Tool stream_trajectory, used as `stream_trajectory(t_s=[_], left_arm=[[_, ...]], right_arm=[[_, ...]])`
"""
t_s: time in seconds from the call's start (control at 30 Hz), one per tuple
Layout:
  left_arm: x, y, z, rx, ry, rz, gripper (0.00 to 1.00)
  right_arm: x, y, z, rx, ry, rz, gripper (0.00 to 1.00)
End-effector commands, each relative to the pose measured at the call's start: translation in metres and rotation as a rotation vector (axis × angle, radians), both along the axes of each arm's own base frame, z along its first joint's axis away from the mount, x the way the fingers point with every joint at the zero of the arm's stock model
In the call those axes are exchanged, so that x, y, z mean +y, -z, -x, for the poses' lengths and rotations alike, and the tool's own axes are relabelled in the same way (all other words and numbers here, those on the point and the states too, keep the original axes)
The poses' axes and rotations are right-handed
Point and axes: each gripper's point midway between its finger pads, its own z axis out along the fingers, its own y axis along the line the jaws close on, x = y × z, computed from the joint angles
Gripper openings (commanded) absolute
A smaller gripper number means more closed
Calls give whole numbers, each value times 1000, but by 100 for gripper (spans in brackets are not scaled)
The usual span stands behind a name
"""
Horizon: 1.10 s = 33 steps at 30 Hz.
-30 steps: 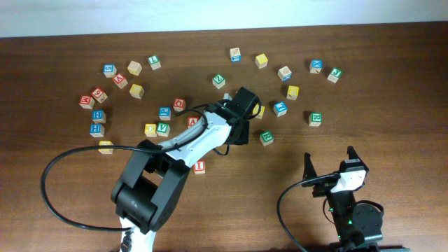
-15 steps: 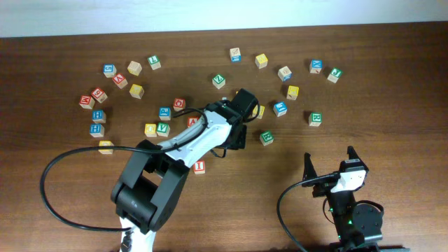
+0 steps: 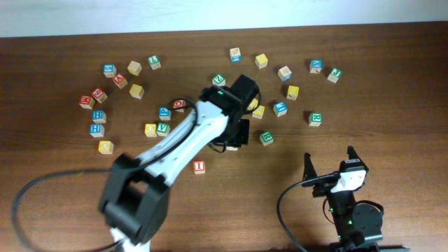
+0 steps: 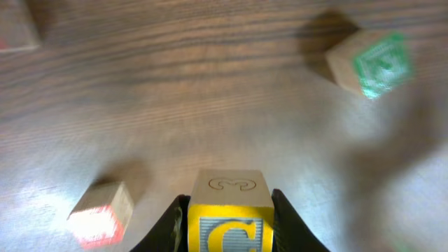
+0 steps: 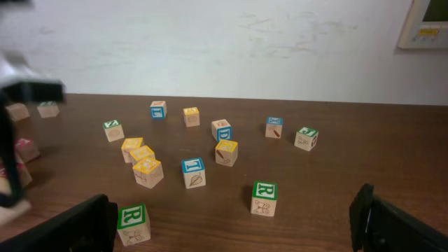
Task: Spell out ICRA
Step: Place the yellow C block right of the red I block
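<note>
- Left wrist view had the yellow C block at the bottom centre of the frame. It was clamped between the two fingers of the left tool, one finger flat on each side face, with the letter face toward the camera.
- A green block lay in the upper right and a red block in the lower left. Both were well apart from the held block, on a blurred bench.
- The C block's lower edge ran out of the frame, but it was clear of the bench.
- In the overhead view the left arm covered the held block just right of centre. The red I block sat alone below centre and a green R block sat toward the right. The A could not be picked out.
- At the lower right the right tool stood with its jaws spread wide, holding nothing.
- The block looked like small solid wood: probably light, stiff and not fragile, so a modest squeeze should hold it.
- Its painted faces looked smooth and might slide.
- The best hold seemed to be on two opposite flat faces, centred as here. A grip on edges or corners could let it twist when set down.
</note>
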Motion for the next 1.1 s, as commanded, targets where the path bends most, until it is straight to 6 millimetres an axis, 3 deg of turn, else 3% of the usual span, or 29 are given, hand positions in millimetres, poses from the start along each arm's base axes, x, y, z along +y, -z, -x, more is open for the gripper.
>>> stream_trajectory(t_s=[0.0,0.13,0.23,0.3,0.67,0.8,1.07], left_arm=[[14,-81,7,-110,-31,96,22],[38,-93,33,-55,-100,33,23],[46,-76,45,3,-133,-9,22],[44,-54,50,19,-156,-18,22],[44,27,33,-106,-210,-12,23],[53,52,40,-107,-212,-29,24],[58,71,48,-106,-210,-29,24]], right_arm=[[0,3,0,7,1,-6,98],[0,3,0,7,1,-7,98],[0,3,0,7,1,-7,98],[0,3,0,7,1,-7,98],[0,3,0,7,1,-7,98],[0,3,0,7,0,-7,98],[0,3,0,7,1,-7,98]])
